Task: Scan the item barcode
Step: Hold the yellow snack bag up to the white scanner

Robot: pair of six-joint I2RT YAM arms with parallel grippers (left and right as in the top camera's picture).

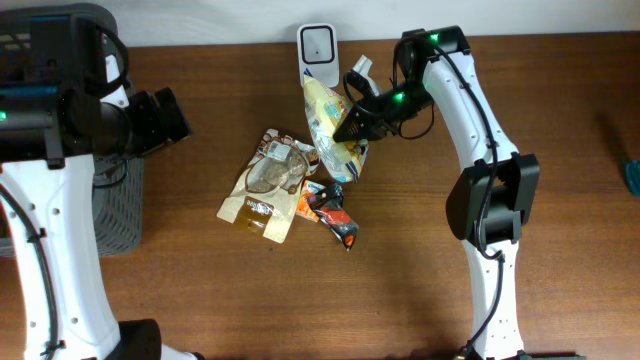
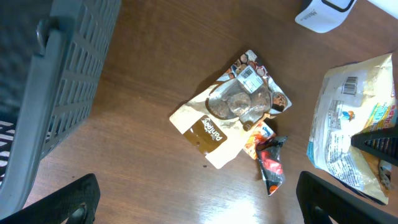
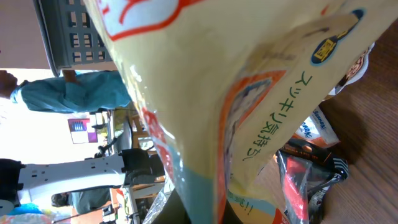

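Yellow bag (image 1: 325, 110) sits clamped in your right tool (image 1: 351, 127) beside the scanner (image 1: 317, 47); your left tool (image 2: 199, 196) gapes wide, empty.

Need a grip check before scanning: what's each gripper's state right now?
Left gripper: open, holding nothing.
Right gripper: shut on the yellow snack bag.

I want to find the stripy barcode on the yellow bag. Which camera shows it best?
The left wrist view: the barcode sits plainly on the yellow bag. Overhead shows the bag in the right pincer, but no stripes can be made out. The right wrist view is too close, showing only printed wrapper.
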